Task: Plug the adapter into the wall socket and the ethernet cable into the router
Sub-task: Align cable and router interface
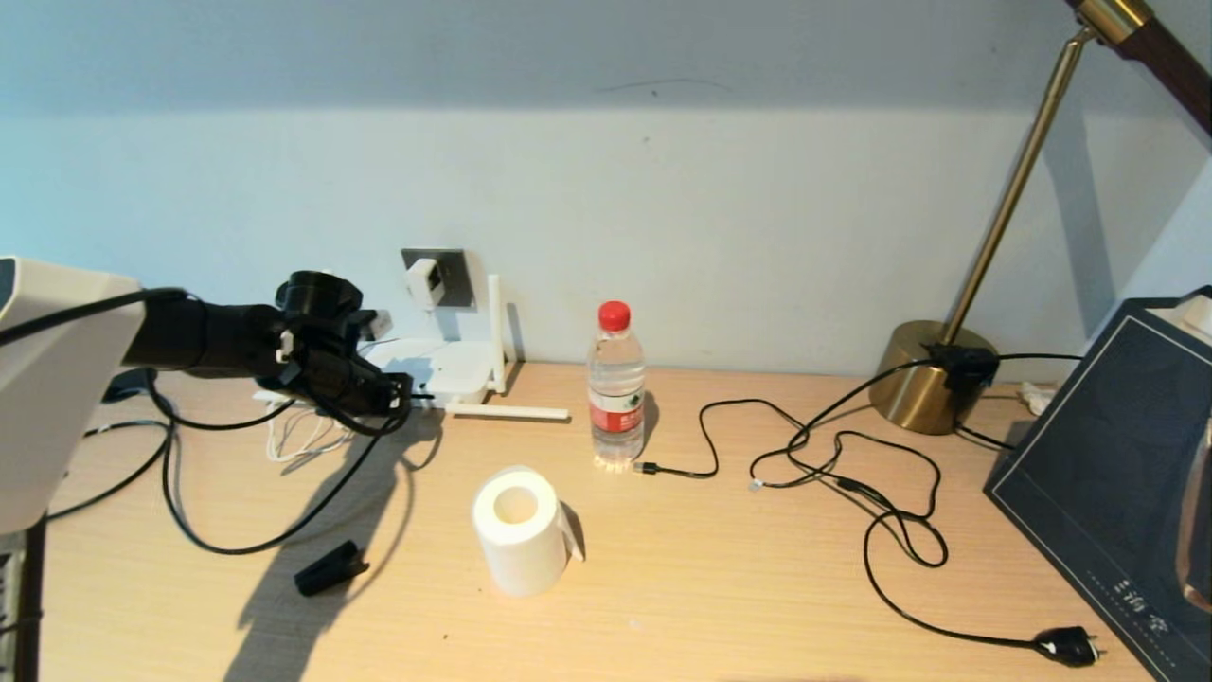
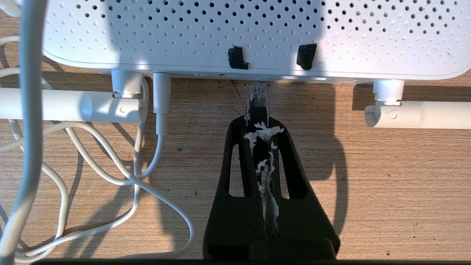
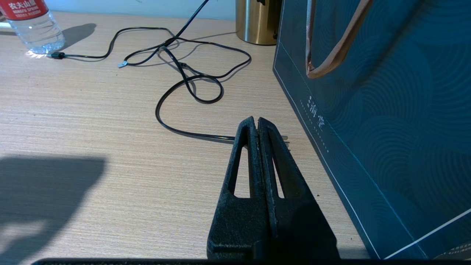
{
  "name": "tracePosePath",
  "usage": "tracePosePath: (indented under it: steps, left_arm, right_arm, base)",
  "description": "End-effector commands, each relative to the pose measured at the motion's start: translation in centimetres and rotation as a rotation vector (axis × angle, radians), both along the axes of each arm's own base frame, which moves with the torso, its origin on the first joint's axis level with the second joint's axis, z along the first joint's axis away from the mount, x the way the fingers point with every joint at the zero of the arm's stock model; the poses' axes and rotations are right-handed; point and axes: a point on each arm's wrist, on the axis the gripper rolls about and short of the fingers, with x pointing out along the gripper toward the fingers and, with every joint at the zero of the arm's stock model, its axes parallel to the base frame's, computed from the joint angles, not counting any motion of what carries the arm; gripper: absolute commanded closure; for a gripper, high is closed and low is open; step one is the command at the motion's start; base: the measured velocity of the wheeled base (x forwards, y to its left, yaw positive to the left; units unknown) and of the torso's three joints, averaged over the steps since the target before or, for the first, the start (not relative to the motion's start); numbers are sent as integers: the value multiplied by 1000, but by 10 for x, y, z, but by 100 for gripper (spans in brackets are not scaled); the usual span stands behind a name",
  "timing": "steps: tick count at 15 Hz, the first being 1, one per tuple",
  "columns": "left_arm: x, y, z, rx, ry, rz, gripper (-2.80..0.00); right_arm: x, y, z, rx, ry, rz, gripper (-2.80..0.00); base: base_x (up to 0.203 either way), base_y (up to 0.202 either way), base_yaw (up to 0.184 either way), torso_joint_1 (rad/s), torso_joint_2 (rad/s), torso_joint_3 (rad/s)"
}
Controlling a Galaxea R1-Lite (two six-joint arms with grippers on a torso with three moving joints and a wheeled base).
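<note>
Ethernet cable (image 2: pixel 257 99): clear plug end pinched between the closed jaws of the left gripper (image 2: pixel 258 121), at the desk's back-left by the wall. Plug's long axis points straight at the router (image 2: pixel 235 33) front edge, tip just short of it, between two black marks. Port itself hidden under the casing lip; alignment probably good, not confirmed. Adapter (image 1: pixel 423 281) already sits in the wall socket (image 1: pixel 453 275). Right gripper (image 3: pixel 257 127) idle, jaws closed and empty, near the desk's right edge beside a blue bag (image 3: pixel 386 110).

router (image 2: pixel 235 33) white, dotted with vent holes; bottle (image 1: pixel 615 388) clear, red cap; bag (image 3: pixel 390 110) dark teal, wave pattern; lamp base (image 1: pixel 923 379) brass.
</note>
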Motion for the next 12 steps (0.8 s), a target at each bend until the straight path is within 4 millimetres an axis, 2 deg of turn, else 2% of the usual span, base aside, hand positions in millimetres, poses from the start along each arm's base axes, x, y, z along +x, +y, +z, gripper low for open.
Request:
tracePosePath:
  steps: [1,12]
  left_arm:
    - [-1,0,1,-1,0,0,0]
    - [-1,1,1,1,0,1,0]
  right_arm:
    - [0,0,0,0,0,0,0]
    - [0,0,0,0,2,-1,0]
  base:
    - [0,0,0,0,0,0]
    - [0,0,0,0,0,0]
